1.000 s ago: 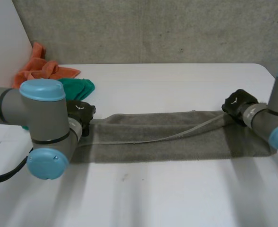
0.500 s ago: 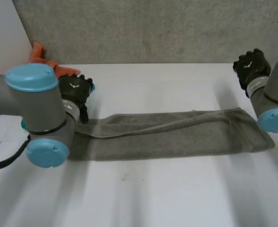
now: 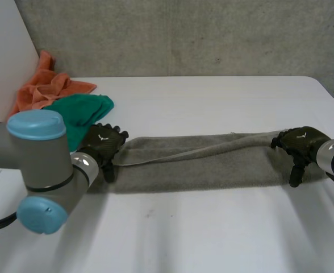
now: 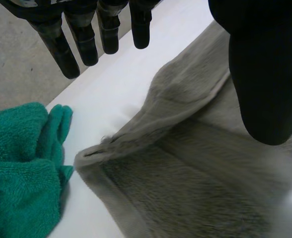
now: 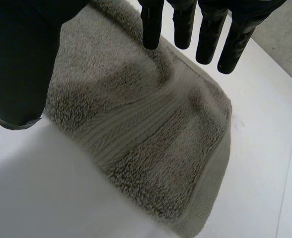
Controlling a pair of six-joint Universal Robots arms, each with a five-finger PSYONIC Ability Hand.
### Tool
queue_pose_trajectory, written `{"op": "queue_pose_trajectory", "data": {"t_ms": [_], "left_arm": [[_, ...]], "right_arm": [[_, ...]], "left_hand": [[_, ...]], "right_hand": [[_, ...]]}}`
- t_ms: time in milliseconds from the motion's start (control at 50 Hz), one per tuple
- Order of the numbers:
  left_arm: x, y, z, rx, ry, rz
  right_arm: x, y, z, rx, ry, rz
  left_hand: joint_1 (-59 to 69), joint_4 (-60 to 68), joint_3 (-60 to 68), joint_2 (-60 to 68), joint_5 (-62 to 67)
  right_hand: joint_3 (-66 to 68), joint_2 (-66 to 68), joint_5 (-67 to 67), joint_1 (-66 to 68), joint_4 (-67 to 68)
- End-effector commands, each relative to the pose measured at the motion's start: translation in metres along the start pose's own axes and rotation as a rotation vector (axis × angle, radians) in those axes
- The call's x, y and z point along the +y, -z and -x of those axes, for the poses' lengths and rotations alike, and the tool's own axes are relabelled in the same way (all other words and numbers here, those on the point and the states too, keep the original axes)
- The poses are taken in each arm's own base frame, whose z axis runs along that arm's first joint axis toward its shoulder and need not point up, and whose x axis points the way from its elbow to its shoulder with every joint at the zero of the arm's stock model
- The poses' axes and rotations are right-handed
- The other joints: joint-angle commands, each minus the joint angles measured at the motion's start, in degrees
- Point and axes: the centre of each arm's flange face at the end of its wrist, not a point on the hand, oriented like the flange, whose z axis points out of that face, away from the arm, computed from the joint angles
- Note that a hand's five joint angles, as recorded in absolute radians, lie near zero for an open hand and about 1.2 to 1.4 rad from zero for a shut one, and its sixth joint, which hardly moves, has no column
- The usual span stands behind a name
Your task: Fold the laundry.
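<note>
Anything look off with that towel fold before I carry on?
Yes. The grey towel's top layer lies askew: its hem runs slantwise across the strip from the left hand, meeting the far edge only near the right hand. Both hands are open at the towel's ends.

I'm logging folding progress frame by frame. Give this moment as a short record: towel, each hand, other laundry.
towel: long grey terry towel, folded lengthwise into a strip across the white table
left: black left hand at the strip's left end, fingers straight, empty
right: black right hand at its right end, fingers straight, empty
other: crumpled green cloth and orange cloth at the table's far-left corner
</note>
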Motion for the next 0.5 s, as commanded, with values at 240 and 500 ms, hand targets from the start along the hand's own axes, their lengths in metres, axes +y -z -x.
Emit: {"op": "queue_pose_trajectory", "data": {"t_ms": [240, 500], "left_arm": [[-0.031, -0.099, 0.053, -0.265, -0.080, -0.290], [-0.037, -0.045, 0.038, -0.207, -0.076, -0.256]], "right_arm": [[0.008, 0.007, 0.001, 0.112, 0.009, -0.099], [0.023, 0.016, -0.012, 0.110, -0.015, -0.107]], "left_hand": [[1.77, 1.30, 0.81, 1.67, 0.69], [-0.42, -0.89, -1.38, -0.52, -1.50]], "right_hand": [[-2.23, -2.88, -3.80, -1.58, -3.36], [1.89, 1.24, 0.31, 2.54, 0.76]]}}
